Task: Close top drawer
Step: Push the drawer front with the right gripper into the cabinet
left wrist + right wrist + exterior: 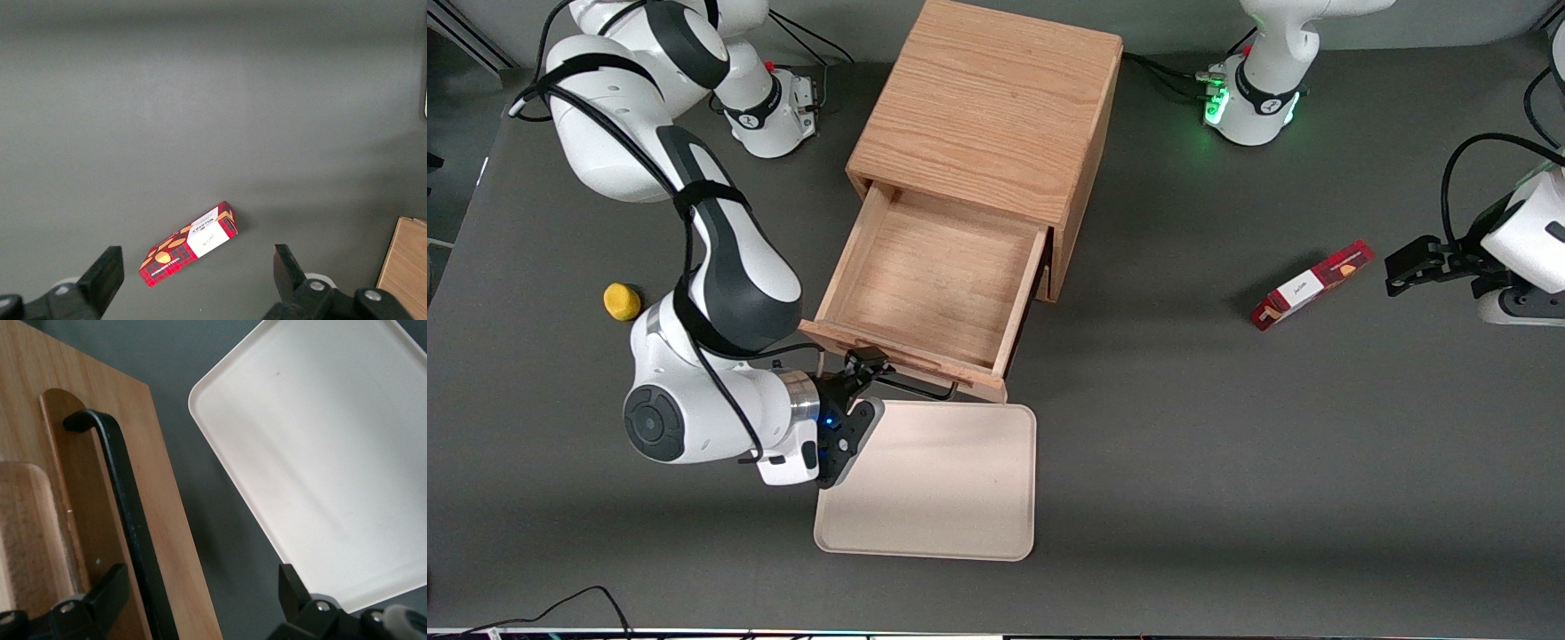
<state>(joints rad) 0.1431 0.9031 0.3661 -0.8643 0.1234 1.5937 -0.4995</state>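
Closing top drawer (938, 276), centre frame, pulled out: gripper (200, 603), fingers apart astride black wire handle (127, 513), should push squarely on front panel (170, 520) toward cabinet (987, 107).

Black wire handle (127, 520) cut off by the frame edge, lower end between the gripper (200, 600) jaws.

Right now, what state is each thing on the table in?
top drawer: pulled fully open, nothing inside.
black wire handle: between the open fingers, not gripped.
gripper: open, at the drawer front.
tray: flat, nothing on it, in front of the drawer.
red box: lying flat, toward the parked arm's end.
yellow ball: resting on the table.
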